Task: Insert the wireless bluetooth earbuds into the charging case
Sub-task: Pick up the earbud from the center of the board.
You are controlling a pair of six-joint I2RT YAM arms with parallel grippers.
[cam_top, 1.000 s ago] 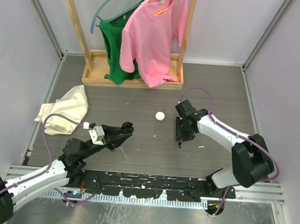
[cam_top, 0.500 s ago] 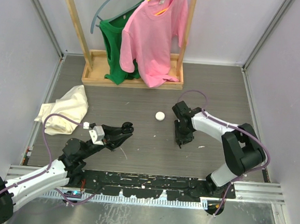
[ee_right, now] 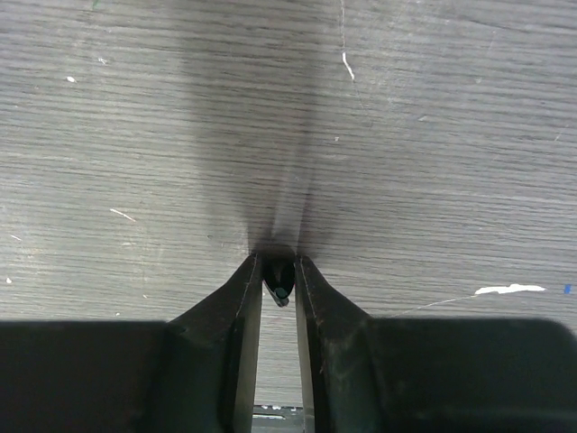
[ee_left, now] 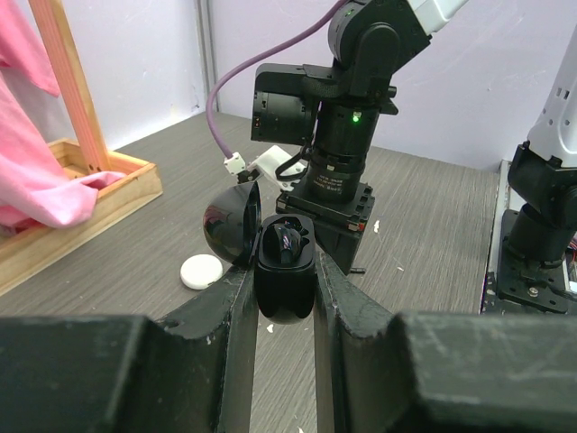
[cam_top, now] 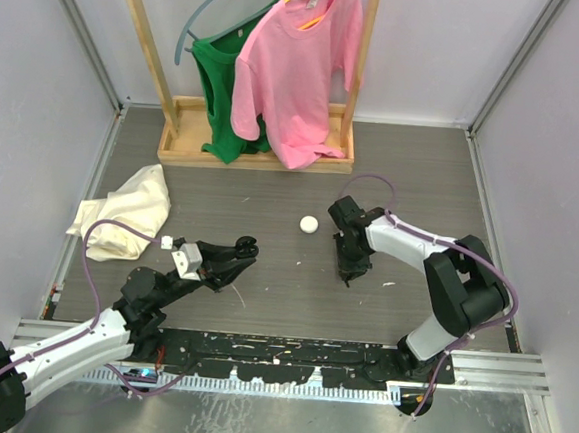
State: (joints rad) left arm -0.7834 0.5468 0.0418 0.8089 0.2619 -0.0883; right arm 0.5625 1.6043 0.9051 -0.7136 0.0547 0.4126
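— Left arm?
— Lay low, reaching from near left toward centre; left fingers (ee_left: 236, 316) clamped on the black charging case (ee_left: 286, 298), lid open, a dark earbud (ee_left: 287, 244) seated inside.
— Right?
— Elbow bent, wrist pitched straight down at the counter (ee_right: 433, 135), right of centre; right fingers (ee_right: 236, 307) pinched shut on a loose black earbud (ee_right: 280, 280).

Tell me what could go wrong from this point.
The right gripper pinches the black earbud only at its very fingertips, down on the table; it may slip out on lifting. The left gripper holds the open charging case by its sides alone, so pressing an earbud in might tilt it.
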